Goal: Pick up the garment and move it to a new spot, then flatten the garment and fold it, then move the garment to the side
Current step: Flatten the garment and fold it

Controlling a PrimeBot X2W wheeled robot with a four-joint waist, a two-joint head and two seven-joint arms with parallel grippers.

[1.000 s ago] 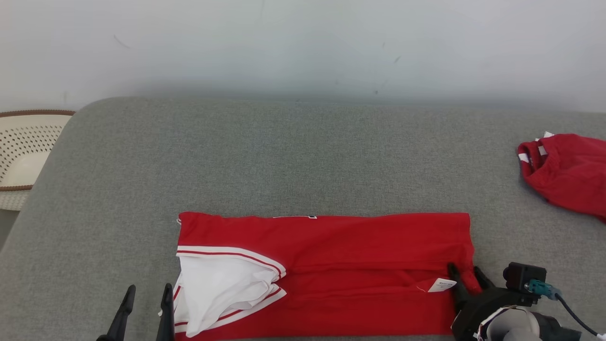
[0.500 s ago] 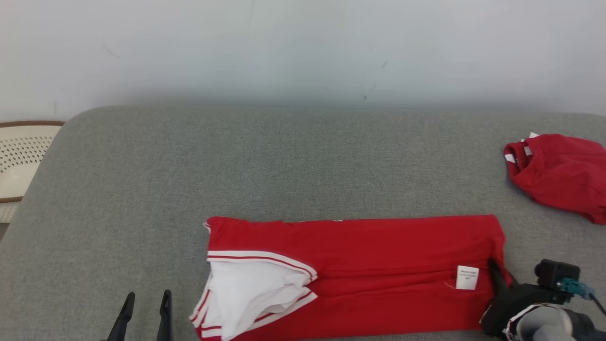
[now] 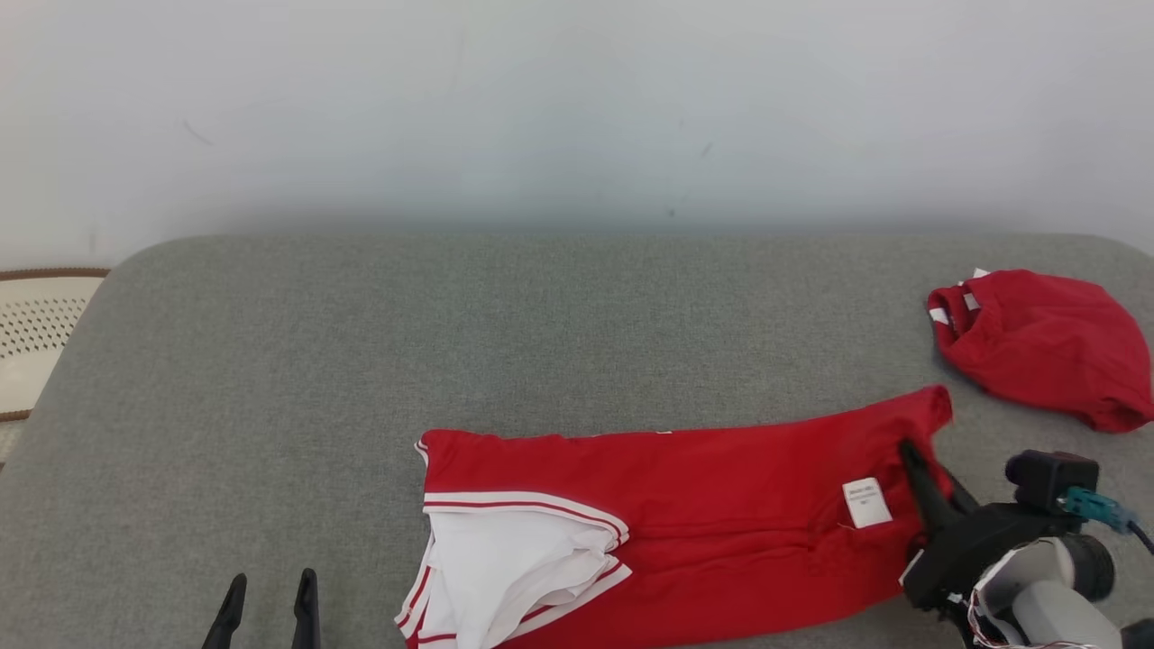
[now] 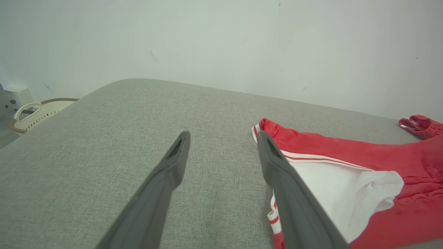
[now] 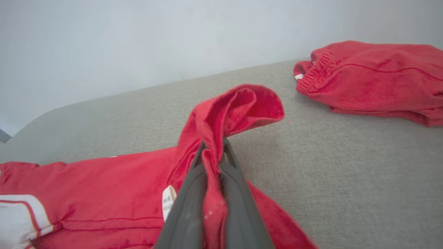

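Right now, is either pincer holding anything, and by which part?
The right pincer pinches the red garment at its right end; the left pincer is open, empty.

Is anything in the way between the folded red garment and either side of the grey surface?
On the right, yes: a second red garment lies bunched near the right edge of the grey surface, a little beyond the end of the folded garment that the right gripper pinches. On the left, nothing visible but the open left gripper.
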